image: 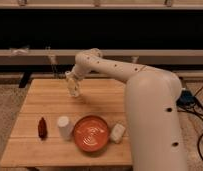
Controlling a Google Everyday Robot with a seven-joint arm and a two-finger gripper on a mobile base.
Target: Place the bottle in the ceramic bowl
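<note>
Reaching over the wooden table (50,107) is the big white robot arm (145,95). Near the front edge sits the round orange bowl (91,134) — a white cup (64,127) just beside it on one side, a small pale block (117,132) on the other. Far back from the bowl, the gripper (72,88) is squeezed shut on nothing. A little dark red bottle (42,127) stands near the cup — away from the bowl.

1. The gripper (73,89) is seen pale and slim, held upright-ish, closed and empty, over the bench's (47,102) far side.
2. The ceramic bowl (83,141), orange-red and glossy with pale swirls, is sat near the front edge, well apart.
</note>
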